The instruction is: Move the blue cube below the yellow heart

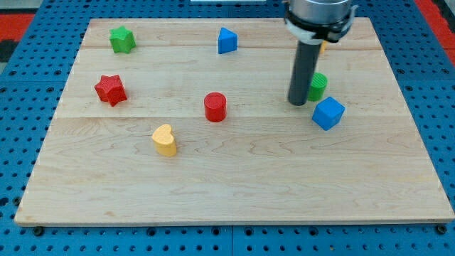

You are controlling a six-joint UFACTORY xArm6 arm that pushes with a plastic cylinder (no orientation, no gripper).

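The blue cube (328, 112) lies on the wooden board at the view's right. The yellow heart (164, 139) lies left of centre, far to the cube's left and a little lower. My tip (296, 103) rests on the board just left of the cube and slightly above it, with a small gap between them. The rod partly hides a green block (318, 86) right behind it.
A red cylinder (215, 107) stands between the heart and my tip. A red star (111, 89) and a green star (122, 39) lie at the left. A blue triangular block (227, 40) lies at the top centre. A yellow block is mostly hidden behind the arm.
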